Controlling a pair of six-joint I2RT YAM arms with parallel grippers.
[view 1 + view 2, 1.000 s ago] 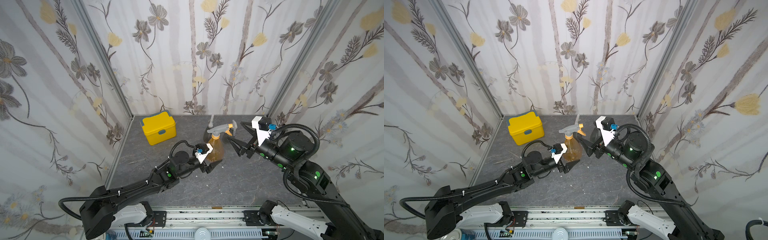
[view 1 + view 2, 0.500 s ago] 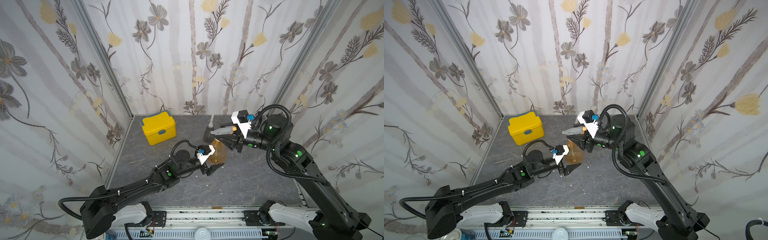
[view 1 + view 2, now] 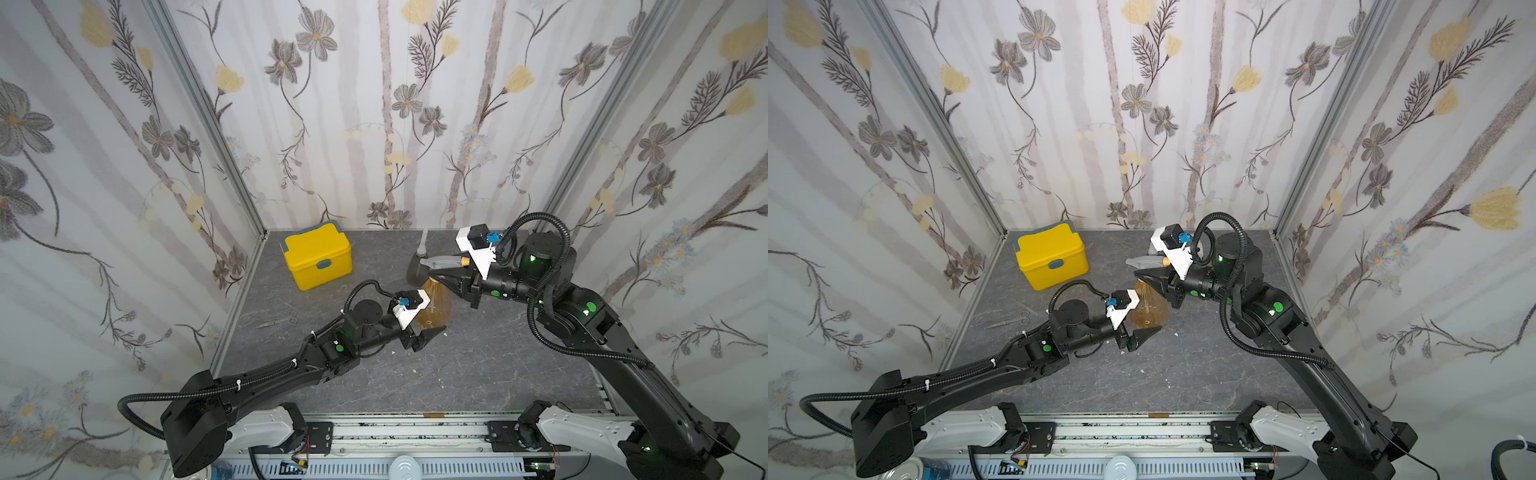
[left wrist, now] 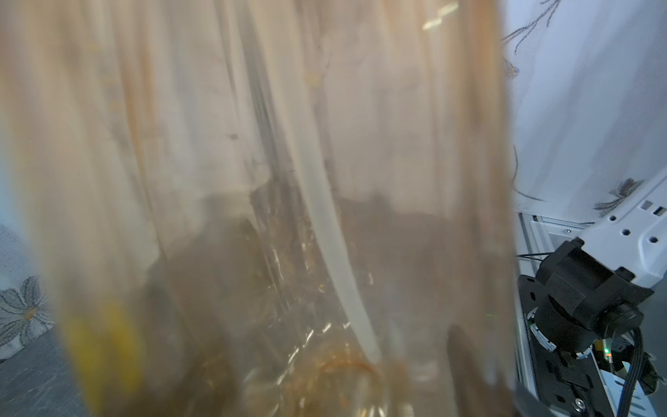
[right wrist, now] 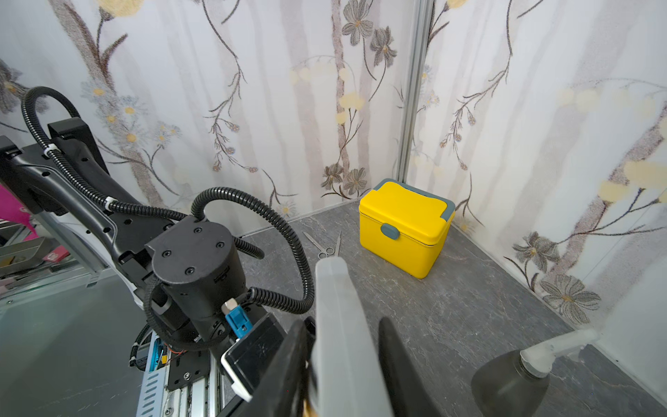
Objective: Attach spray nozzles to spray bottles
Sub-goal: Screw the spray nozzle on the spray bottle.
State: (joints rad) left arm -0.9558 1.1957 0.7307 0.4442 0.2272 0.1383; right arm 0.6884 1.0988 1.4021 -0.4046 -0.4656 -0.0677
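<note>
The left claw [image 3: 430,322] is clamping the amber bottle [image 3: 438,303]; the right claw [image 3: 436,277] is straddling its nozzle [image 3: 440,262], grip unclear. Twist squarely, keeping the bottle upright.

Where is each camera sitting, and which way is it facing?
Top views: high above the robot's base, looking down and forward; left arm, right arm, left gripper, right gripper.
Left wrist: on the left arm, looking through the amber bottle; own fingers unclear.
Right wrist: on the right arm, facing the yellow box; its fingers flank the spray nozzle.
Shared: yellow box, top and right wrist views.
</note>
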